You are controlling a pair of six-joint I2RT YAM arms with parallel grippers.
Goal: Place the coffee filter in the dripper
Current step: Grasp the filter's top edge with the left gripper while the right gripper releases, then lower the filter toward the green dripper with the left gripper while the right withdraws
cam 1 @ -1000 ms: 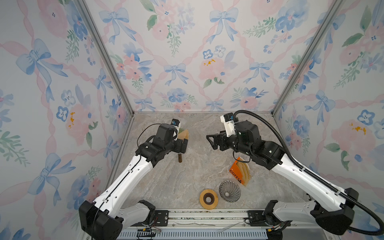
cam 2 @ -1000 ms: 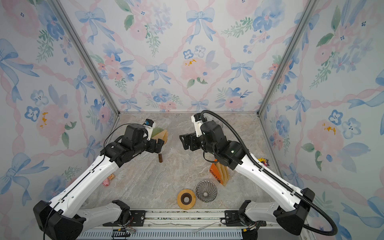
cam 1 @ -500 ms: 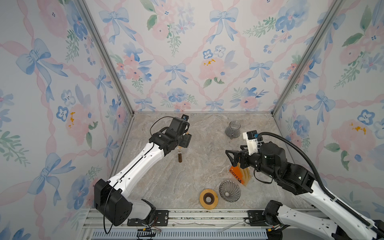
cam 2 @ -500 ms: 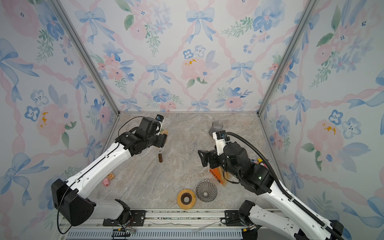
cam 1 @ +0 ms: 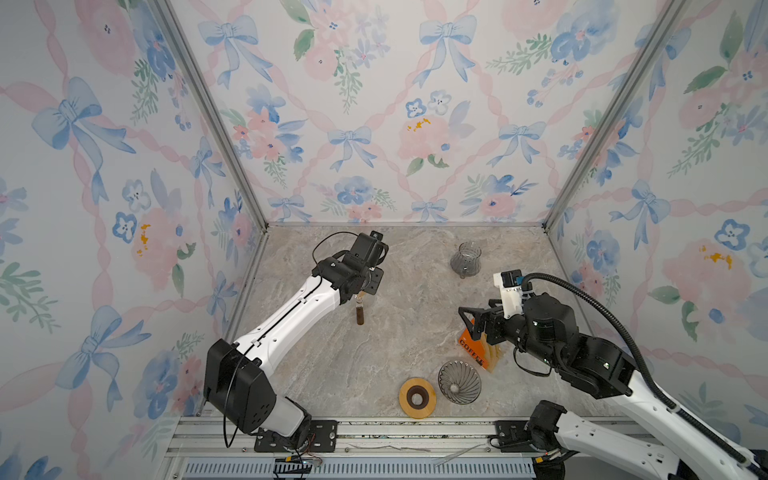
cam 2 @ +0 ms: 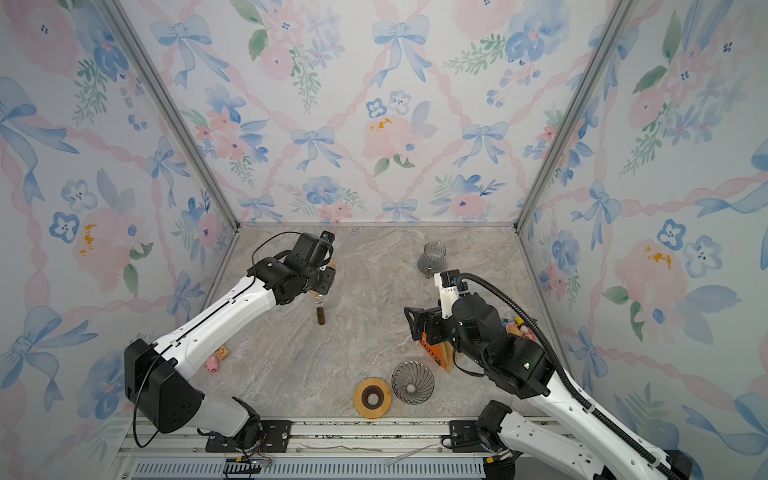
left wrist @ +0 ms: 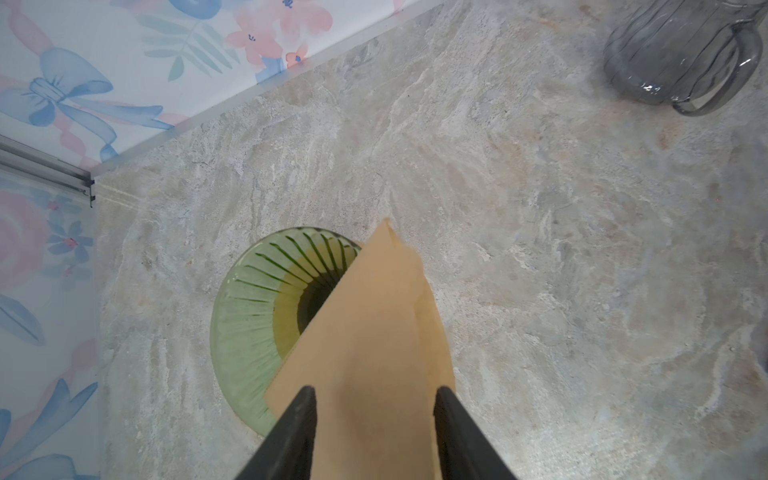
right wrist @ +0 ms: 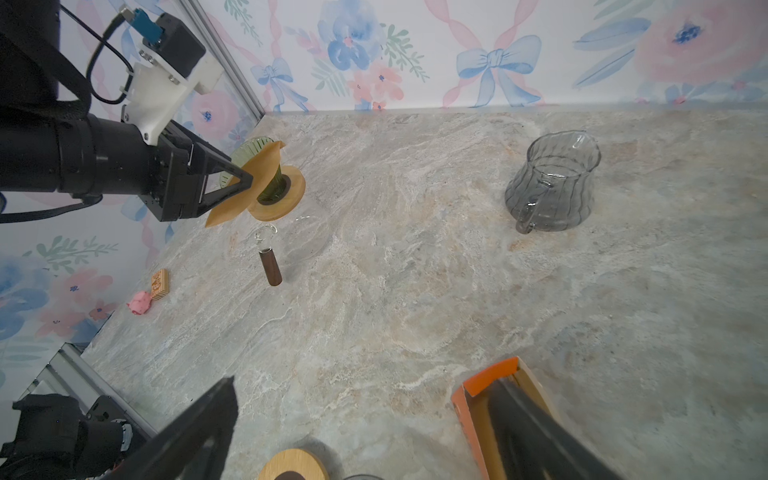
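The filter [left wrist: 374,332] lies across the dripper [left wrist: 245,316], not down inside.
In both top views the left arm [cam 1: 291,316] nearly hides both. The filter's wide end is cut off under the left gripper [left wrist: 374,390], jaws half apart, grip unclear. Its tip and long axis point away from that gripper, tilted up. The right gripper [right wrist: 365,382] gapes, empty.

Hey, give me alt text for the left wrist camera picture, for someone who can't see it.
A tan paper coffee filter sits between the two black fingers of the left gripper, partly covering a green ribbed glass dripper on a marbled table. A smoky grey glass pitcher stands farther off.
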